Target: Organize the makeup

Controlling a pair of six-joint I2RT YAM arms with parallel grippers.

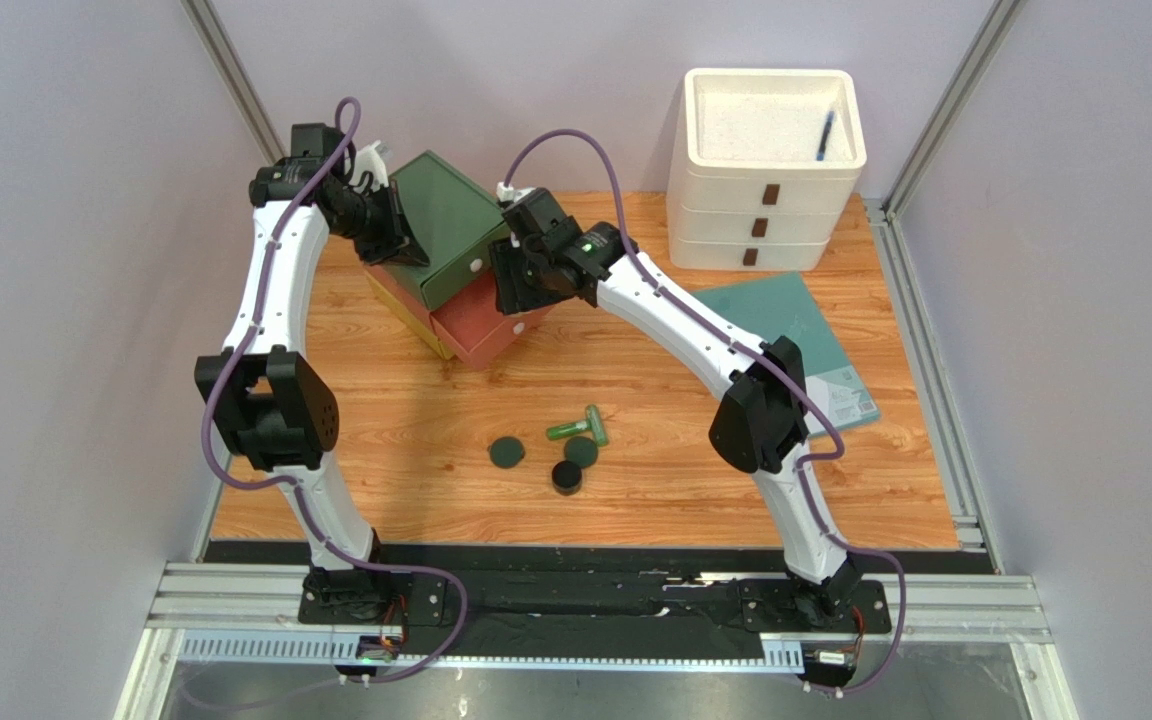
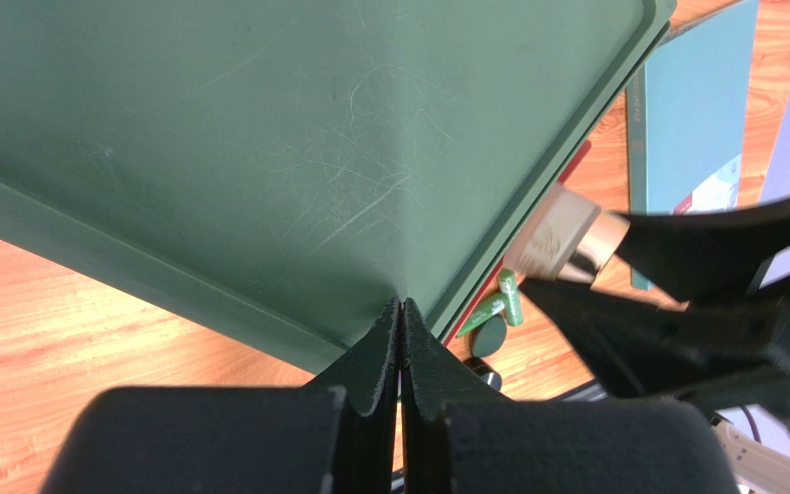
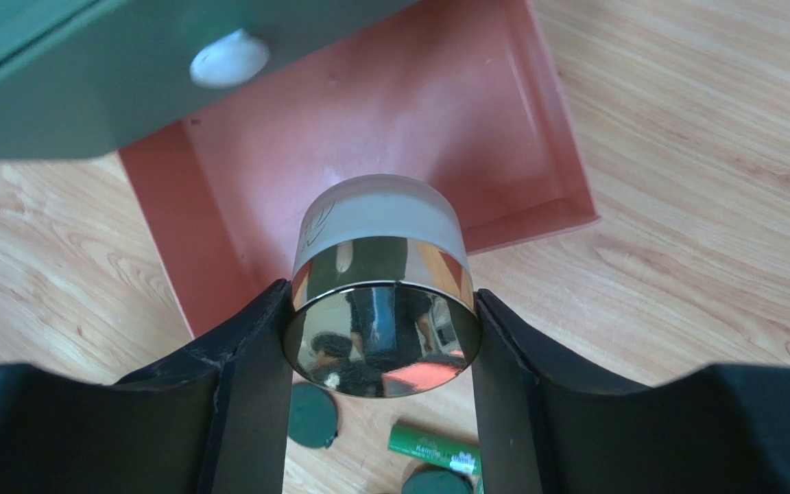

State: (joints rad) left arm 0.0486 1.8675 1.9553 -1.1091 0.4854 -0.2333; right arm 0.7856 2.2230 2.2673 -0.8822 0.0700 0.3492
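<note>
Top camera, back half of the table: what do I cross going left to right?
In order: left gripper → green box → right gripper holding the gold-rimmed jar → white drawer unit. The red drawer and teal book overlap others, so I leave them out.

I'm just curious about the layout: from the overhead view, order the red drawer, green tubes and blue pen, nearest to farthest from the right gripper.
1. Red drawer, directly under the right gripper.
2. Green tubes, mid-table, toward the bases.
3. Blue pen, in the far-right white tray.

Three dark round compacts [image 1: 506, 452], two green tubes [image 1: 575, 429], one mirror-lidded jar [image 3: 383, 298].
</note>
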